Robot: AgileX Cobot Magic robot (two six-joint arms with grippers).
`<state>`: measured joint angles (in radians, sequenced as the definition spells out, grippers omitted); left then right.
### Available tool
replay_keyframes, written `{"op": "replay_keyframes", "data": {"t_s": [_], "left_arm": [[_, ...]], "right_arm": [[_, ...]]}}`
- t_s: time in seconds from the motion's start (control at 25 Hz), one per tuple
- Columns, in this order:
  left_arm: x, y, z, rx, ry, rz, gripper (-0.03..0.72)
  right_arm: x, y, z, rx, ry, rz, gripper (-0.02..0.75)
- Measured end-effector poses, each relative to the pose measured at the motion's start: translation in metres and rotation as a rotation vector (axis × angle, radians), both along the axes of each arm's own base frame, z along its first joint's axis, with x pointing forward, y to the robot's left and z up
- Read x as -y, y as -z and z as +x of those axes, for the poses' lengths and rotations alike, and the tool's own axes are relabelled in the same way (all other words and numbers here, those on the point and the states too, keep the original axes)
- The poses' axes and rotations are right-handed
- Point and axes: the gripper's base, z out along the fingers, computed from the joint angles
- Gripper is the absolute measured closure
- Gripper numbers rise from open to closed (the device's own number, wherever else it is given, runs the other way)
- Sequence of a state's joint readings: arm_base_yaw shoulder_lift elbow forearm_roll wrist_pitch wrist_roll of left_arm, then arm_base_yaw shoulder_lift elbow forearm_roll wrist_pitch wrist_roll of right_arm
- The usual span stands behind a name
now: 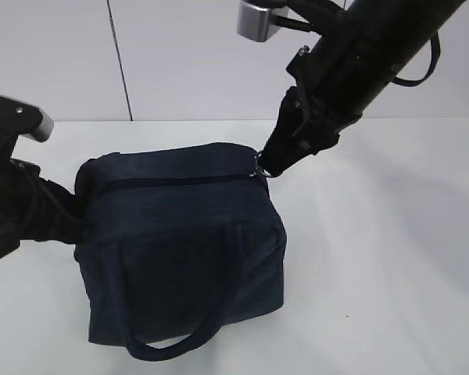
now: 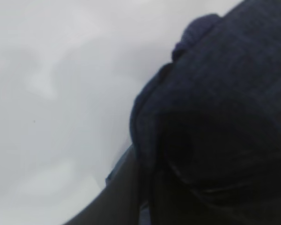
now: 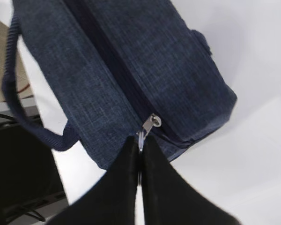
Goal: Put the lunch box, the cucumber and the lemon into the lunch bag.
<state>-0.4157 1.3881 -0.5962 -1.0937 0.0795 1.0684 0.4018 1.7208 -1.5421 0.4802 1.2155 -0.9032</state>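
The dark navy lunch bag [image 1: 180, 250] stands on the white table with its top zipper [image 1: 180, 181] run shut. At the zipper's right end, my right gripper [image 1: 272, 162] is shut on the metal ring pull [image 3: 140, 137], just below the slider [image 3: 152, 122]; the two black fingers [image 3: 126, 178] meet on it. My left gripper [image 1: 76, 223] presses into the bag's left end. In the left wrist view a fold of the bag's fabric [image 2: 147, 136] runs down between its dark fingers [image 2: 124, 197]. The lunch box, the cucumber and the lemon are out of view.
One strap handle [image 1: 172, 348] droops in front of the bag near the table's front edge, and the other handle [image 3: 11, 93] hangs on the far side. White tabletop [image 1: 391, 258] lies to the right of the bag. A pale wall [image 1: 187, 55] rises behind.
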Motion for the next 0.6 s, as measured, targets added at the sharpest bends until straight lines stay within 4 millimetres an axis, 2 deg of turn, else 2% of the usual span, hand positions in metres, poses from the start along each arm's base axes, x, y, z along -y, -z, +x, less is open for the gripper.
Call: {"op": "replay_keyframes", "data": {"t_s": [0.32, 0.6], "left_arm": [[-0.006, -0.022, 0.018, 0.015, 0.053, -0.034, 0.692], [-0.002, -0.012, 0.020, -0.054, 0.094, -0.037, 0.692]], "right_arm": [[0.013, 0.000, -0.034, 0.088, 0.110, 0.104, 0.730], [0.019, 0.019, -0.056, 0.120, 0.225, 0.243, 0.730]]}}
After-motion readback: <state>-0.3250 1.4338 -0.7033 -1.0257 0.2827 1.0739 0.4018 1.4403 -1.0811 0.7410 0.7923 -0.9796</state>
